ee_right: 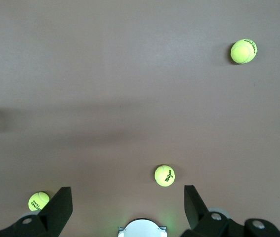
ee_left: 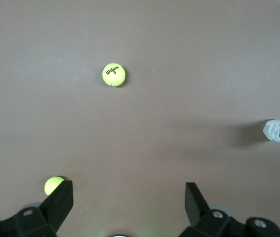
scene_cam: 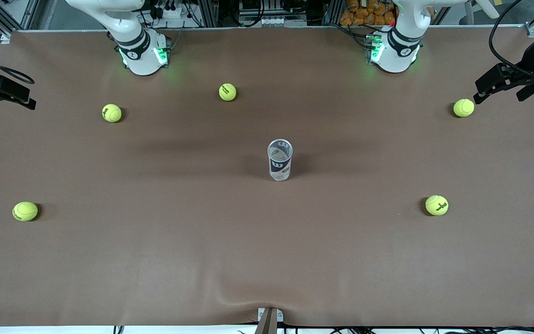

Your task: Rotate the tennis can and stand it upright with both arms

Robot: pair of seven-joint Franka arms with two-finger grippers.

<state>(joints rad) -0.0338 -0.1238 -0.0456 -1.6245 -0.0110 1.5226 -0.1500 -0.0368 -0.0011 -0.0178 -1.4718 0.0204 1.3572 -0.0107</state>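
We set the dial on the front view, the tennis can (scene_cam: pixel 280 160) at its centre and twelve toward the arm bases. The can stands near the middle of the bench (scene_cam: pixel 267 260). Its long axis is vertical, the open silver-rimmed mouth faces up and the Wilson label faces the front camera. It touches nothing. The left end effector (ee_left: pixel 127 202) hangs over the left arm's end of the bench at about two o'clock, its fingers spread wide and holding nothing. The right end effector (ee_right: pixel 128 205) hangs over the right arm's end between nine and ten o'clock, equally wide and empty. Both are well apart from the can. We judge the left one somewhat nearer, as its wrist view catches the can's lower body at the edge of frame, while the right wrist view shows no can. Five tennis balls lie scattered around the can: one at eleven (scene_cam: pixel 227 92), one near ten (scene_cam: pixel 111 112), one between eight and nine (scene_cam: pixel 25 211), one between three and four (scene_cam: pixel 436 205), and one between two and three (scene_cam: pixel 463 107), just beside the left end effector. With the can already on its base, we judge the uprighting complete, and any further approach would risk tipping it.
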